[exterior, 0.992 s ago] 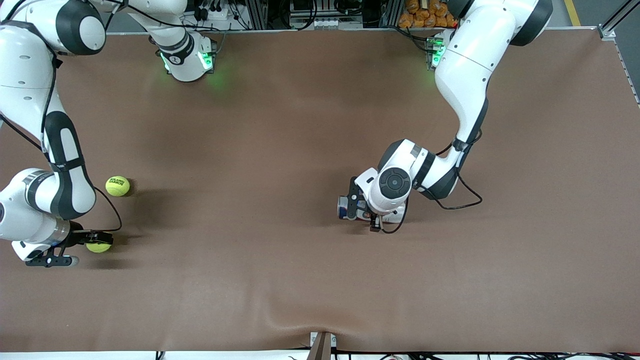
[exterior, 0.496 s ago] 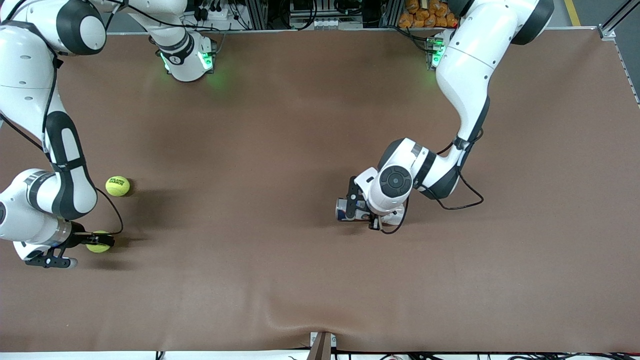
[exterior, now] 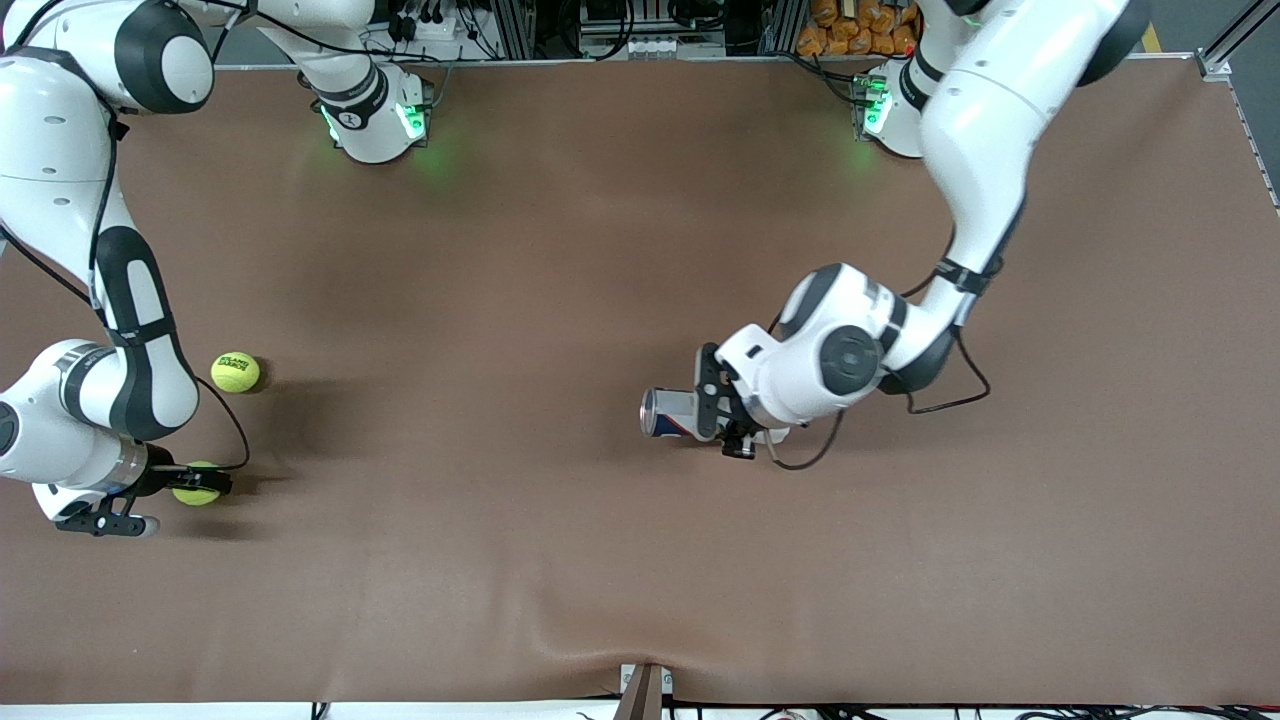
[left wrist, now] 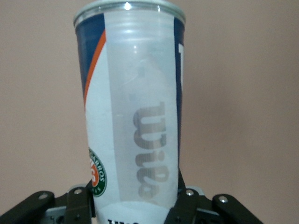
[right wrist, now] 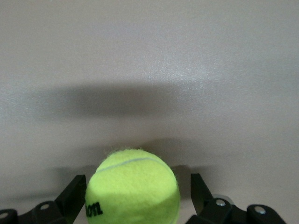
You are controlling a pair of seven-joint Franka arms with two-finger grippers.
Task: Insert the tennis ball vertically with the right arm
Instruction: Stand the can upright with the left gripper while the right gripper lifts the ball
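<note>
The right tool (exterior: 205, 484) sits low at the right arm's end of the tabletop (exterior: 560, 560), its fingers (right wrist: 72, 196) standing to either side of a tennis ball (exterior: 196, 492); they are merely flanking it, not yet pressing it, since a gap shows on at least one side in the right wrist view. A second tennis ball (exterior: 235, 372) lies loose at about 12 o'clock from the one between the right fingers, farther from the front camera. Near the tabletop's middle, the left tool (exterior: 722, 415) is clamped on the base of a Wilson ball can (exterior: 668, 412), which it carries tilted well off upright, mouth toward 9 o'clock. Risks noted: if the grip on the ball is shallow or off-centre, the ball may squirt out on lifting. A vertical insertion needs the can upright and steady; any residual tilt would likely make the ball catch on the rim.
</note>
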